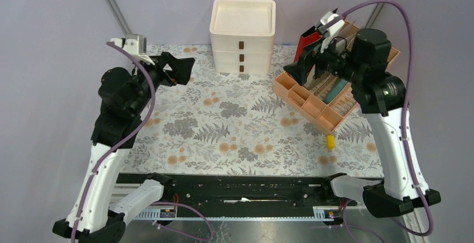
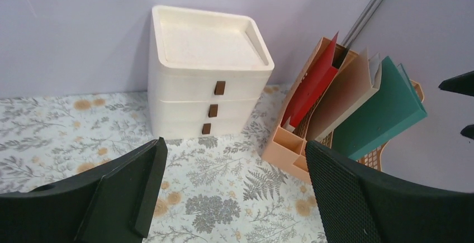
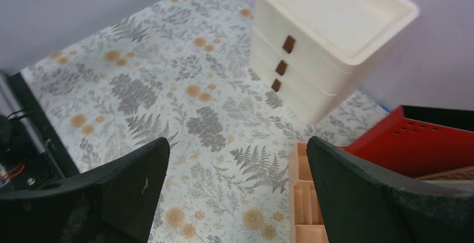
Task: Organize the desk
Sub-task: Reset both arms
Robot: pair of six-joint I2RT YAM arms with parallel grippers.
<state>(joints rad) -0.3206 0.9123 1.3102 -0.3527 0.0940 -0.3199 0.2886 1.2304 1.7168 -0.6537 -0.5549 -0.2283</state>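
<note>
desk [image 1: 223, 131] filled mid frame, cream drawer unit [image 1: 242, 36] at top centre. left gripper [image 1: 181, 71] spread wide, empty, upper left. right gripper [image 1: 296, 70] spread wide, empty, by peach organizer [image 1: 321, 112] at right.

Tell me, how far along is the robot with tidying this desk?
Mostly done, it seems: folders stand in the orange organizer, and the drawer unit is shut. Nothing is in hand; the left gripper and right gripper are open and empty. One small yellow item lies loose on the desk beside the organizer.
</note>
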